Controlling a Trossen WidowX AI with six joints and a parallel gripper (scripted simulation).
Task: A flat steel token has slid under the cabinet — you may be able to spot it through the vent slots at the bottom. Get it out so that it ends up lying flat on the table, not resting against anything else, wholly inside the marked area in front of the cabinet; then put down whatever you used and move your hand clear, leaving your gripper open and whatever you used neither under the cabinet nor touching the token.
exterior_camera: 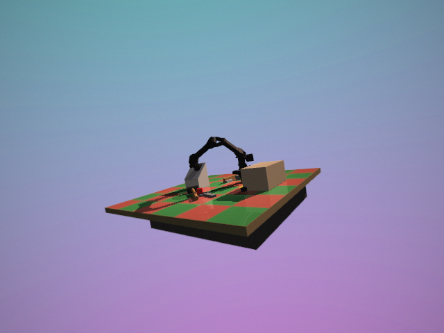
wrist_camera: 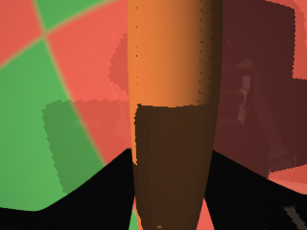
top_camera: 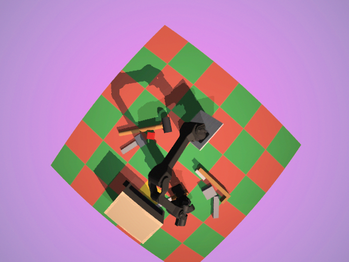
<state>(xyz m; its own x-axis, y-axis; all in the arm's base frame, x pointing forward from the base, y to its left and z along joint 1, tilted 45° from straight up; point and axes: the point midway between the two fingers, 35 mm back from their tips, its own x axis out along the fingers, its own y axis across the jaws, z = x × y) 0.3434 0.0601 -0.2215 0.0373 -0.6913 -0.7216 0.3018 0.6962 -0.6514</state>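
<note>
The robot's hand (top_camera: 183,200) (exterior_camera: 238,173) (wrist_camera: 167,156) is squeezing an orange stick (wrist_camera: 170,72), with one black finger on each side of it. The hand is down low, near the front of the big tan cabinet (top_camera: 133,216) (exterior_camera: 254,177). A yellow patch (top_camera: 146,188) is on the table (top_camera: 203,64) (exterior_camera: 233,215) in front of the cabinet, and the arm hides some of it. I can't pick out the steel token, so I can't tell where it is. Away from the hand, a little red block (top_camera: 150,135) (exterior_camera: 199,190) sits near a hammer (top_camera: 166,124) with a black head and a grey T-shaped thing (top_camera: 129,147) (exterior_camera: 209,195)
</note>
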